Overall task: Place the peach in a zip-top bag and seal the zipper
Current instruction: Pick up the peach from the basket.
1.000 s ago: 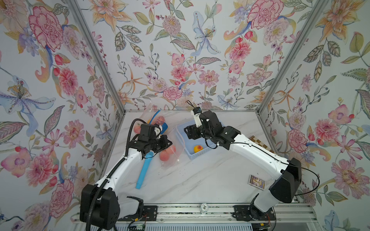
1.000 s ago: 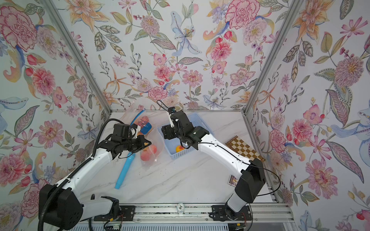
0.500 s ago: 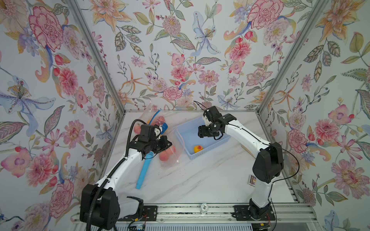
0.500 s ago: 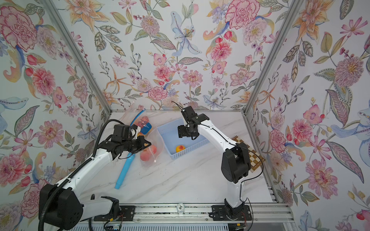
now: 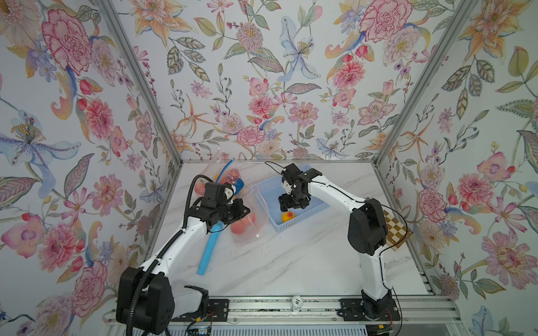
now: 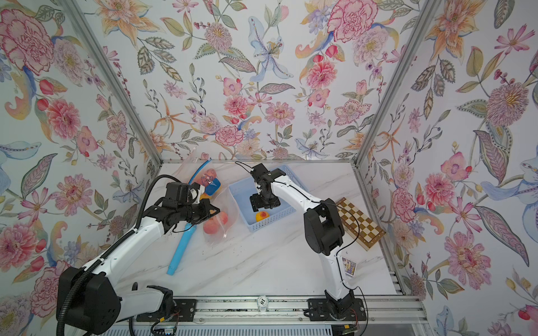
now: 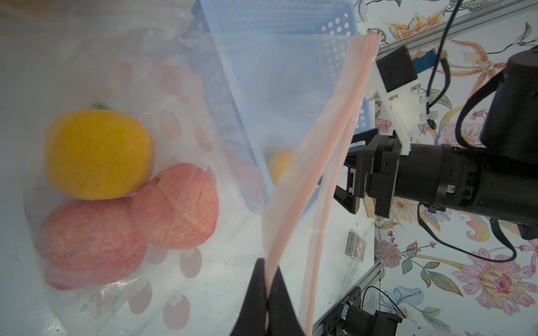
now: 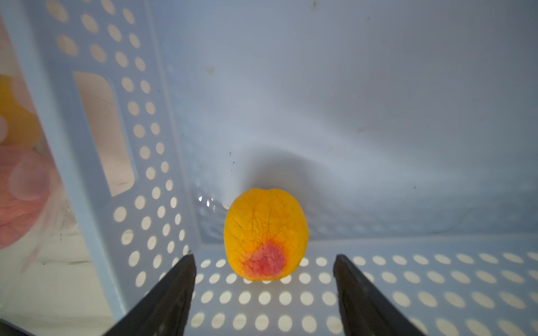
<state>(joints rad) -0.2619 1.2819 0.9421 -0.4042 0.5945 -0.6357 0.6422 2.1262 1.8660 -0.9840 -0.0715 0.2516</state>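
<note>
1 blue perforated basket (image 5: 308,215) holds 1 loose peach (image 8: 266,235). 1 clear zip-top bag (image 7: 189,261) contains 3 fruits: 1 yellow peach (image 7: 99,154) and 2 pink-red peaches (image 7: 174,209). More bagged fruit (image 5: 231,176) lies by the back wall, too jumbled to count. Also 1 long blue tube (image 5: 208,250), 1 checkerboard (image 6: 361,224), 1 small card box (image 6: 348,266), 2 robot arms (image 5: 174,247).

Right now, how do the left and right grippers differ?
The left gripper is shut, pinching the zip-top bag at its rim; the right gripper is open and holds nothing. The left gripper is at the bag's mouth; the right gripper hangs over the blue basket, aimed at the loose peach, not touching it. Both have black fingers.
</note>
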